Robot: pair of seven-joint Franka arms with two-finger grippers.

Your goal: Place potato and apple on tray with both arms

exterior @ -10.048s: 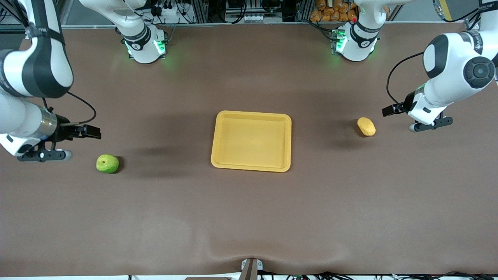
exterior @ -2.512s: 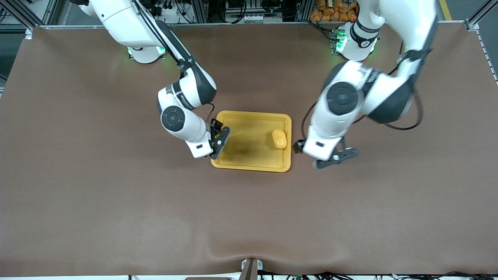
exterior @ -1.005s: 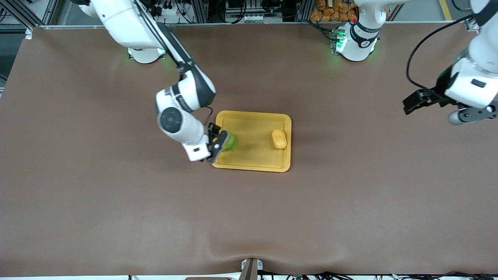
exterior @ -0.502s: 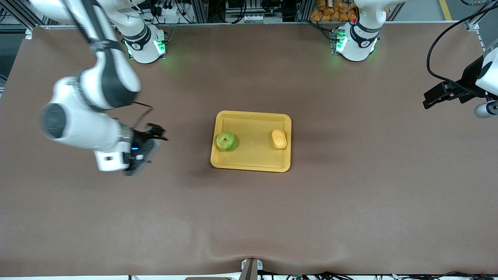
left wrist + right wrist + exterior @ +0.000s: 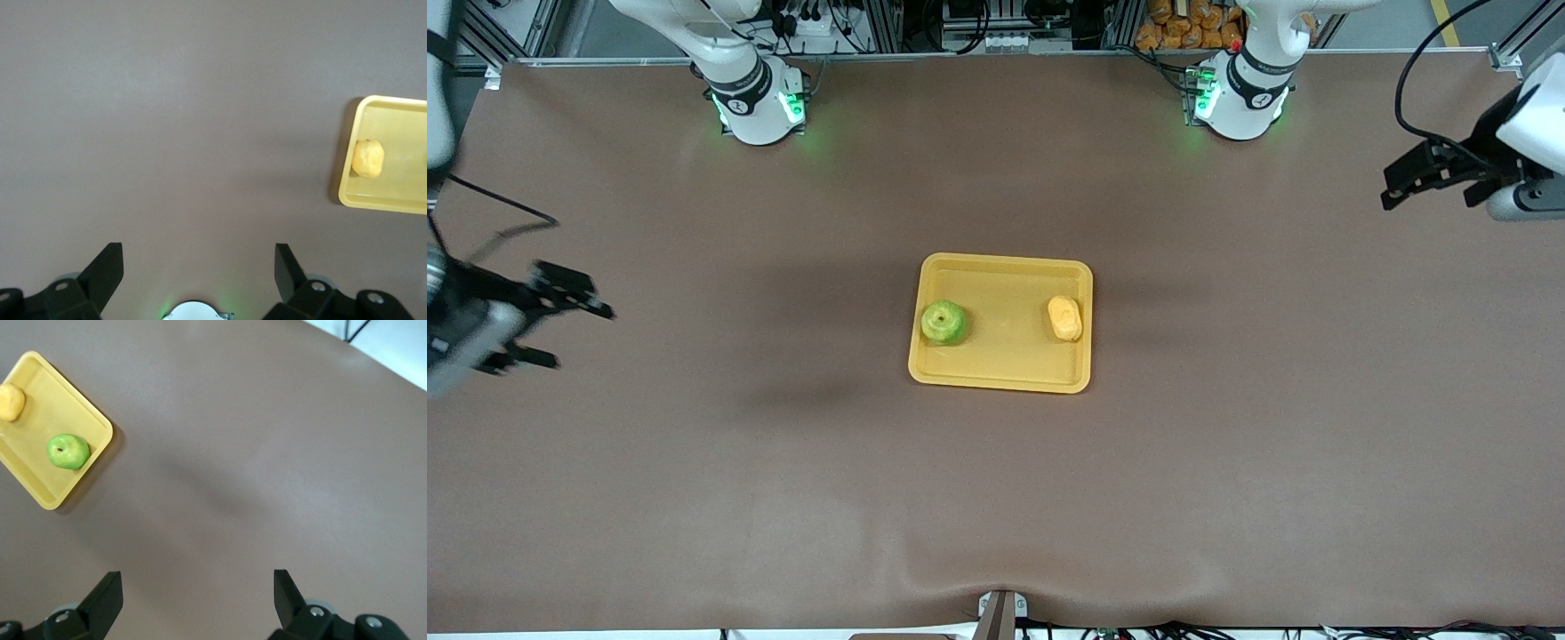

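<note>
**Inspector:** Where do the items lie?

**Operator:** I see the apple [image 5: 943, 322] and the potato [image 5: 1064, 318] on the tray [image 5: 1003, 377], well apart, at mid counter [image 5: 996, 498].

**Inspector:** The hands?

**Operator:** The left hand [image 5: 1436, 180] and the right hand [image 5: 541, 316] are both released and empty, each over its own counter end. I'd park the arms without crossing the tray.

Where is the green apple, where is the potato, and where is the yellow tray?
apple [image 5: 943, 322], front view, the middle of its green top by the stem dimple.
potato [image 5: 1064, 318], front view, the middle of its tan skin.
tray [image 5: 1005, 384], front view, the rim nearest the front camera.
</note>
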